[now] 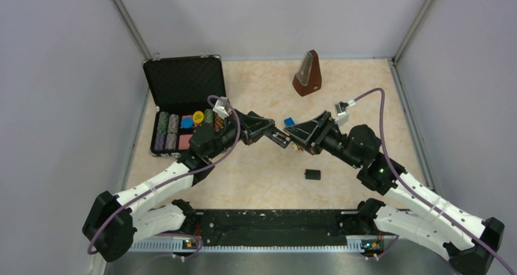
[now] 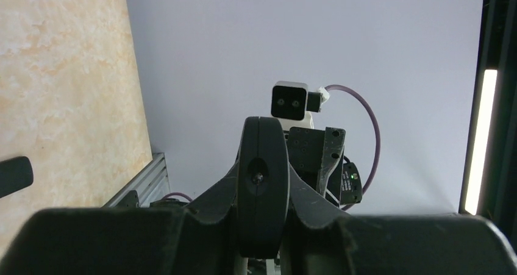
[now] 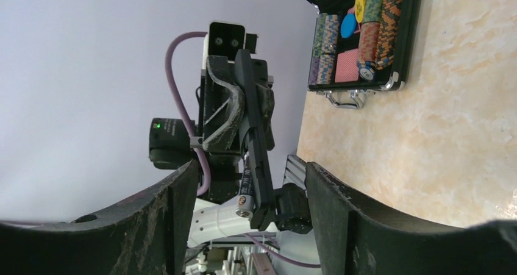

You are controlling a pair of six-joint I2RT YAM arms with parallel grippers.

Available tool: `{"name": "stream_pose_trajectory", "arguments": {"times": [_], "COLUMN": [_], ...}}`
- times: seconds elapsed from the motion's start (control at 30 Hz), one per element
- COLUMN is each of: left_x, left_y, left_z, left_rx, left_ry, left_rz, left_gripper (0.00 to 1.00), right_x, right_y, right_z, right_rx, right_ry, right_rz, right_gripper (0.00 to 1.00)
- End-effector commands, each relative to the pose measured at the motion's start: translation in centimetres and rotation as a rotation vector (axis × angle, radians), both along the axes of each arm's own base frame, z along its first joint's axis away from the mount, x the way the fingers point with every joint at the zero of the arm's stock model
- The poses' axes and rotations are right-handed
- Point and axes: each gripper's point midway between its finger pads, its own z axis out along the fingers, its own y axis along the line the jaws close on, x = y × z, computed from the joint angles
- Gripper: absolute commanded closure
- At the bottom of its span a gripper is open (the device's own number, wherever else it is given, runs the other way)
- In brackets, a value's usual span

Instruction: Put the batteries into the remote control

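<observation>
My left gripper is shut on the remote control, a slim black bar held in the air and seen end-on in the left wrist view. In the right wrist view the remote stands edge-on. One battery, dark with a silvery end, lies against its side and sticks out a little. The other battery is out of view. My right gripper is open and empty. Its fingers stand on either side of the remote's free end without touching it. In the top view it faces the left gripper.
A small black cover piece lies on the table in front of the right arm. An open black case with poker chips sits at the left. A brown metronome stands at the back. A blue brick lies behind the grippers.
</observation>
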Motion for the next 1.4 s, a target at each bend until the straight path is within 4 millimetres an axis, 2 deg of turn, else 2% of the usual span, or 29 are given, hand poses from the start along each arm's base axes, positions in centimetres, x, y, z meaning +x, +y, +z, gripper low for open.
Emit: {"name": "stream_pose_trajectory", "arguments": {"times": [0.0,0.3,0.7,1.03,1.37], "left_x": [0.0,0.0,-0.1,-0.3,-0.6], "left_y": [0.7,1.0,0.6,0.7,0.2], "left_z": [2.7,3.0,2.8,3.3,3.7], "left_rx": [-0.103,-0.132,-0.149,-0.178,-0.226], "left_ry": [-0.044,-0.023,-0.016,-0.005,-0.004], "left_rz": [0.056,0.079,0.06,0.056,0.015], "left_gripper": [1.0,1.0,1.0,1.0,1.0], "right_x": [0.4,0.1,0.3,0.5,0.9], "right_y": [-0.8,-0.5,0.0,0.2,0.9], "right_z": [2.1,1.4,0.1,-0.8,-2.8], "right_rx": [0.049,0.031,0.012,-0.005,-0.057], "right_ry": [-0.04,-0.03,0.006,0.012,0.043], "right_rz": [-0.042,-0.016,-0.007,-0.005,0.01], "right_gripper": [0.38,0.43,0.61,0.64,0.71]}}
